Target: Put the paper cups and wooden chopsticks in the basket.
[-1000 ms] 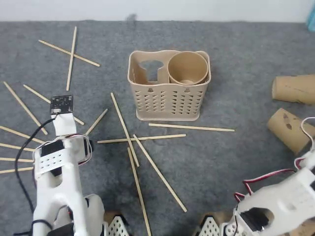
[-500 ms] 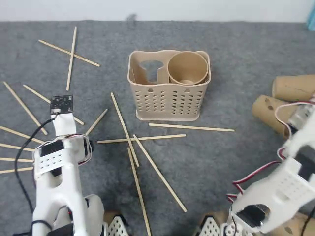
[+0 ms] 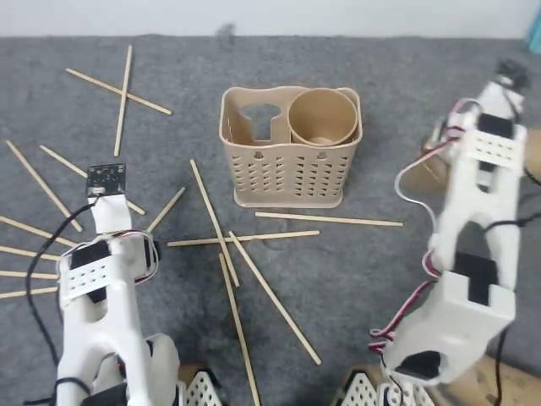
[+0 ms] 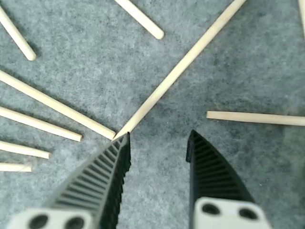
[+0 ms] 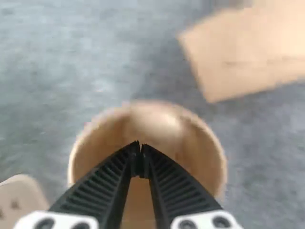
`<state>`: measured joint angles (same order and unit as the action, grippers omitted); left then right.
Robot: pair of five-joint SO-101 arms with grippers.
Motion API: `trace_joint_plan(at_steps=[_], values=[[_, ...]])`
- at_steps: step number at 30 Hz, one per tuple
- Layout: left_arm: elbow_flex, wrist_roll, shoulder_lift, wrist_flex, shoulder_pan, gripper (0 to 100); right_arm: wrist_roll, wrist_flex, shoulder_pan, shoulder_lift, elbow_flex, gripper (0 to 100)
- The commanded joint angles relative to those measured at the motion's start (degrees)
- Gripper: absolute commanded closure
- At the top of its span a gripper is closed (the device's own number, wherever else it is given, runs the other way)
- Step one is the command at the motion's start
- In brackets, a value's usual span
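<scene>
A: Start at the left. What's there?

B: Wooden chopsticks [image 3: 214, 222] lie scattered flat across the grey table [image 3: 397, 76], and some cross each other. The left gripper [image 4: 157, 143] hangs low over them, jaws apart with nothing between. One stick [image 4: 181, 71] ends just beside one jaw's tip.

A: How would they handle?

B: Light, stiff and thin, I'd judge. They lie flush on a fuzzy surface, so they could skid away. I'd pinch one near its middle so it doesn't tip, starting with a stick free of crossings.

A: And the middle?

B: The basket [image 3: 287, 182] stands upright with two compartments. A first cup [image 3: 323, 114] already sits upright in the right one, and the left one looks free. Two sticks lie just in front of the basket.

A: The right side?

B: The right arm [image 3: 483, 194] is stretched out there. The right gripper [image 5: 139, 149] has its jaws pressed together on nothing, tips in front of the open mouth of a paper cup [image 5: 167, 121]. A second cup [image 5: 248, 52] lies near it.

A: Any advice on the grip?

B: Paper walls are light and crush easily. I'd take the rim gently, one jaw inside and one outside, and the jaws would have to part first. The second cup is close enough to get nudged. The filled compartment will be tight unless the cups nest.
</scene>
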<state>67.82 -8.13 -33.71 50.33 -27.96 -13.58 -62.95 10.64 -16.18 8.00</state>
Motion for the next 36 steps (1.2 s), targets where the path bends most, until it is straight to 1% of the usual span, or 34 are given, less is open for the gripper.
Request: trace_joint_plan(at_steps=[1,3,8,10,17,24,31,34,36], values=[[-0.13,-0.44,-1.76,-1.14,0.44,82,-0.35,1.19,-2.68,4.18,3.78,98.6],[-0.22,-0.44,-1.76,-1.14,0.44,82,-0.26,1.1,-2.68,4.53,3.87,97.1],[-0.22,-0.44,-1.76,-1.14,0.53,82,-0.26,-4.7,-0.31,7.6,8.0,85.3],[-0.22,-0.44,-1.76,-1.14,0.53,82,-0.26,-7.16,1.01,9.1,10.11,84.2],[-0.22,-0.44,-1.76,-1.14,0.53,82,-0.18,-9.98,5.32,9.8,11.16,85.2],[-0.22,-0.44,-1.76,-1.14,0.44,82,-0.53,-9.36,5.76,2.07,11.43,85.2],[-0.22,-0.44,-1.76,-1.14,0.44,82,-0.7,-5.14,5.85,-6.99,11.52,85.3],[-0.22,-0.44,-1.76,-1.14,0.44,82,-0.44,-4.62,5.85,-9.01,11.52,90.6],[-0.22,-0.44,-1.76,-1.14,0.44,82,-0.26,-4.62,5.85,-9.01,11.6,98.8]])
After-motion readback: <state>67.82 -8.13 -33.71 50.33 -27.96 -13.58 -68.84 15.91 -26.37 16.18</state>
